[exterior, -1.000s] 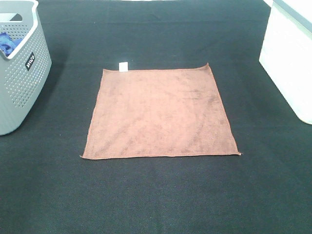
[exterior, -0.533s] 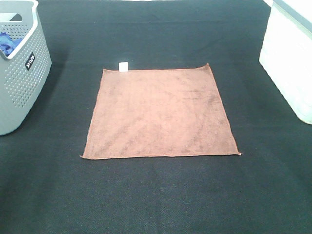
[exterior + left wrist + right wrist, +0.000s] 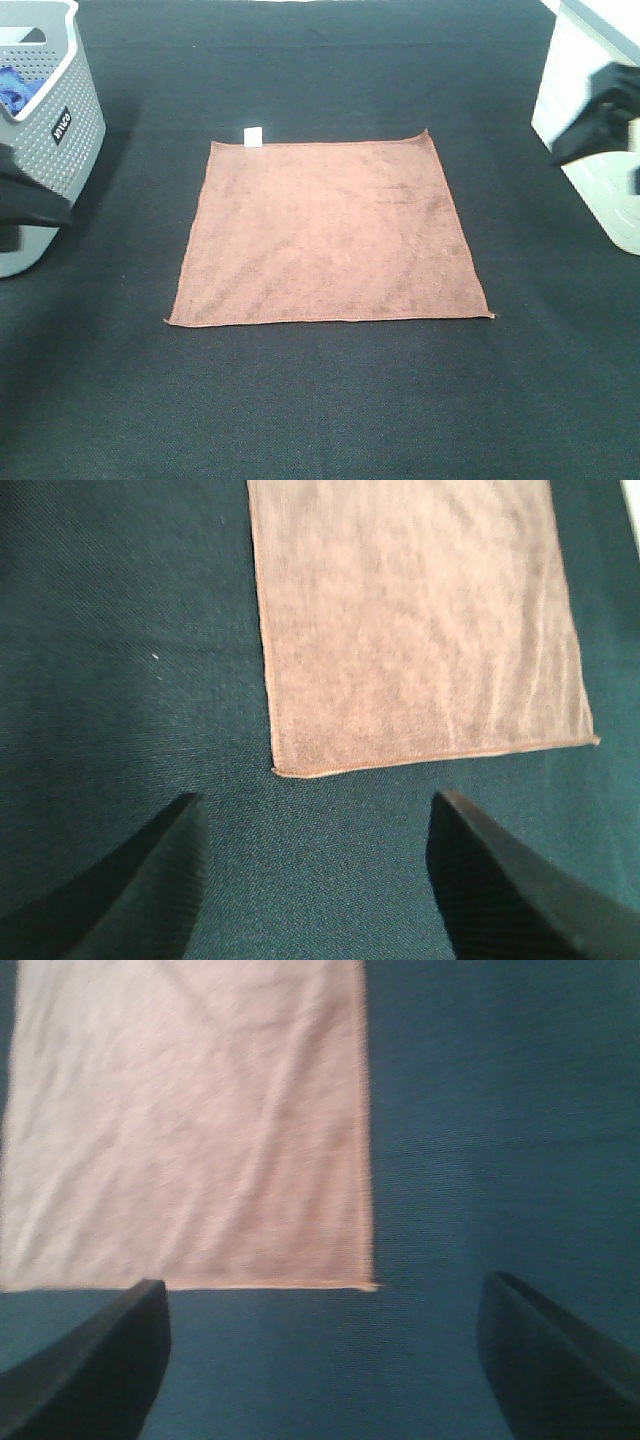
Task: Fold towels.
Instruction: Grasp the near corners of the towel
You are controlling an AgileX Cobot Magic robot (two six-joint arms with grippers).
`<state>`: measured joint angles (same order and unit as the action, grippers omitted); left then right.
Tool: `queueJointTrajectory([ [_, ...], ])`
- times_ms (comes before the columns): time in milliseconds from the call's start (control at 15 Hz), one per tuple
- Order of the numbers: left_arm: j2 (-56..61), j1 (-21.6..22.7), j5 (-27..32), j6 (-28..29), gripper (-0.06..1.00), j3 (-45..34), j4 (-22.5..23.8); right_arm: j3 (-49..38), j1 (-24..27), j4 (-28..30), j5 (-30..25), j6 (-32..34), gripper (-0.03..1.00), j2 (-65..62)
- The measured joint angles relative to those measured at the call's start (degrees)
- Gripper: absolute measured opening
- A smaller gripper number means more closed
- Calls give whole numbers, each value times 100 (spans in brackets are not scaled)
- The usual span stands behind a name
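Observation:
The reddish-brown towel point(image 3: 330, 230) lies flat and square in the middle of the black table, with its white tag point(image 3: 253, 136) at the far edge. My left gripper point(image 3: 55, 212) comes in at the left edge, well apart from the towel. My right gripper point(image 3: 565, 152) comes in at the right edge, also apart from it. In the left wrist view the open gripper point(image 3: 315, 880) hovers over bare table just short of a towel corner point(image 3: 280, 770). In the right wrist view the open gripper point(image 3: 325, 1360) hovers just short of another towel corner point(image 3: 368, 1282). Both are empty.
A grey perforated basket point(image 3: 50, 150) stands at the far left with a blue cloth point(image 3: 12, 88) inside. A white box point(image 3: 600, 205) stands at the far right, partly behind my right arm. The table is covered in black fabric point(image 3: 320, 400).
Both arms have come into the exterior view, the left from the left edge and the right from the right edge. The towel has not moved.

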<state>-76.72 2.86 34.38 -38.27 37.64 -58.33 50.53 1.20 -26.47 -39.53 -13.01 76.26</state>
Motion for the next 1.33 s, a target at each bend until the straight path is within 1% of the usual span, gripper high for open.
queueJointTrajectory([
  [67,-413,-57,40,-86,61,160,-69,92,0,-361,-52,-321,79,269],
  [133,-779,-201,40,-115,61,327,-97,149,0,-991,-80,-865,79,659],
  [200,-779,-201,40,-115,61,327,-97,149,0,-991,-80,-865,79,659],
  [267,-1249,-498,29,-138,61,533,-103,160,0,-1324,-115,-1209,79,917],
  [400,-1816,-802,-143,-138,61,779,-109,160,0,-1736,-212,-1707,78,1346],
  [600,-2601,-1049,-281,-138,61,1117,-115,160,0,-1931,-201,-2143,77,2028],
  [800,-3060,-1054,-413,-138,61,1266,-149,160,0,-1988,11,-2280,77,2515],
  [1000,-3369,-1054,-447,-138,61,1318,-241,166,0,-2269,264,-2733,77,3014],
  [1200,-3524,-1054,-470,-138,61,1352,-264,292,0,-2303,286,-2819,77,3272],
  [1333,-3661,-1123,-481,-160,61,1501,-407,453,0,-2366,275,-2830,77,3507],
])
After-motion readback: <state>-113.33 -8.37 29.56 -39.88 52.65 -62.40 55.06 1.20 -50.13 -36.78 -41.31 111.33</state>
